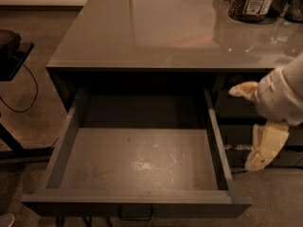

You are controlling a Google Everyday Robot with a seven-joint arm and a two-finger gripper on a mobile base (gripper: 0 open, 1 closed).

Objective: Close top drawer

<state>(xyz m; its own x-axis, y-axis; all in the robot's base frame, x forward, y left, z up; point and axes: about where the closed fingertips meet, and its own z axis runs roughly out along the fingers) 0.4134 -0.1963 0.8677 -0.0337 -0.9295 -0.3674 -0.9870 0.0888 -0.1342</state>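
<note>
Hovering apparently beside drawer (137, 197): end effector (242, 128)

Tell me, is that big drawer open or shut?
Open: the top drawer is pulled far out, its bare scuffed floor showing. The gripper hangs open beside its right side.

Glossy grey countertop (142, 37), jar (251, 1) of perhaps coffee beans back right, black stand (12, 51) with cable (29, 86) left

Likely an office kitchenette. Glossy grey surface (156, 37) above open top drawer (137, 200), labelled food jar (251, 1) at upper right. At right edge, end effector (255, 119), fingers apart.
</note>
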